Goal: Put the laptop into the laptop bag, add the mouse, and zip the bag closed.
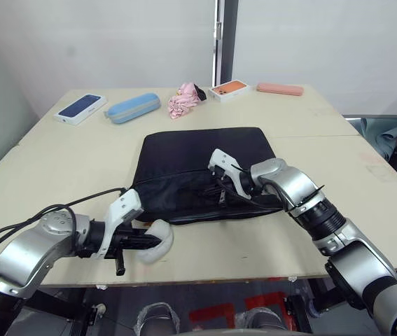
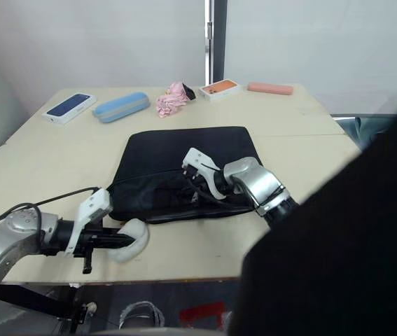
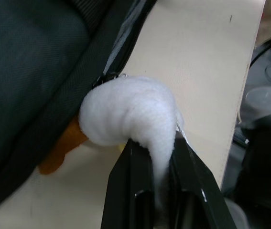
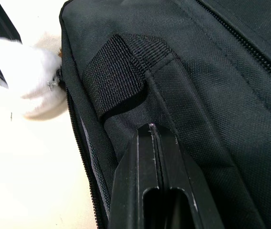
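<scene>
The black laptop bag [image 1: 202, 164] lies flat in the middle of the table, its zipper [image 4: 80, 143] running along the near edge. My left gripper [image 1: 149, 242] is shut on a fluffy white plush toy [image 3: 125, 112] with an orange foot [image 3: 61, 148], right at the bag's near left corner by the table's front edge. My right gripper [image 4: 149, 128] is shut, its tips pressing on the bag's fabric just beside a black handle strap [image 4: 121, 71]. The laptop and the mouse are out of view.
At the back of the table lie a blue phone box [image 1: 80, 108], a blue oblong case [image 1: 132, 108], a pink cloth [image 1: 183, 100], an orange phone box [image 1: 228, 89] and a pink case [image 1: 280, 89]. A black cable [image 1: 79, 201] trails over the near left.
</scene>
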You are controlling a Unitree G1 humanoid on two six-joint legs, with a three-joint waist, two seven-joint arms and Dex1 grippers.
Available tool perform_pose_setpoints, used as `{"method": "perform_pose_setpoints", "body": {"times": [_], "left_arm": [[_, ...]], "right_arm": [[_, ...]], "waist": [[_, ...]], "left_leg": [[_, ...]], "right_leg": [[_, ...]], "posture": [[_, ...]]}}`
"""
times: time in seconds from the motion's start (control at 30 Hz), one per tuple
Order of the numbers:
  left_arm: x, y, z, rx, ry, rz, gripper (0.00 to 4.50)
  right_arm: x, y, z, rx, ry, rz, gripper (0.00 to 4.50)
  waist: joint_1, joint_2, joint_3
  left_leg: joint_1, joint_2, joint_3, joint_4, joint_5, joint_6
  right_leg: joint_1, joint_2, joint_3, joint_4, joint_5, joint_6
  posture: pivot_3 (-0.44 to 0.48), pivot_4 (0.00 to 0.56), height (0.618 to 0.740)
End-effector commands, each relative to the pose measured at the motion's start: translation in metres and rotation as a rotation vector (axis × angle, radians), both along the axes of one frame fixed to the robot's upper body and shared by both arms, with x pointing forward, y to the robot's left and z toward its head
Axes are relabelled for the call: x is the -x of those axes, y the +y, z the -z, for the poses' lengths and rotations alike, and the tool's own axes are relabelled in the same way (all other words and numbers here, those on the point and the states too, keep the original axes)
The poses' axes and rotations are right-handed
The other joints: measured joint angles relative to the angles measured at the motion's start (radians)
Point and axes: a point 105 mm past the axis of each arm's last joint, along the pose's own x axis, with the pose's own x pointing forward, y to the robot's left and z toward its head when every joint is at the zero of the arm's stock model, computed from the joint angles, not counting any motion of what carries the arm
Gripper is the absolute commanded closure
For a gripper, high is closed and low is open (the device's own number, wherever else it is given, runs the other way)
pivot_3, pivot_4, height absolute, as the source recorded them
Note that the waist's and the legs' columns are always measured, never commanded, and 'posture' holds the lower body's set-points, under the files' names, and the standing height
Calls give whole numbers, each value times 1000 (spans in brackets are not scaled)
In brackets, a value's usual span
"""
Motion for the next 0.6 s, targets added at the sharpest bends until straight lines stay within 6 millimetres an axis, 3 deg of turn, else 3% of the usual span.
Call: {"method": "perform_pose_setpoints", "body": {"times": [0.03,0.17,0.6], "left_arm": [[0,-17,-1,-24,-55,99,4433],[-17,-29,-4,-15,-114,114,4433],[-28,-72,2,67,-122,295,4433]], "right_arm": [[-2,-11,18,83,41,51,4500],[-3,-11,18,84,41,51,4500],[-3,-11,15,87,42,48,4500]], "waist": [[0,0,-1],[1,0,-2],[8,0,-5]], "left_leg": [[0,0,0,0,0,0],[0,0,0,2,0,0],[0,0,0,4,0,0]], "right_leg": [[0,0,0,0,0,0],[1,0,0,0,0,0],[2,0,0,1,0,0]], "posture": [[0,150,740],[0,150,740],[0,150,740]]}}
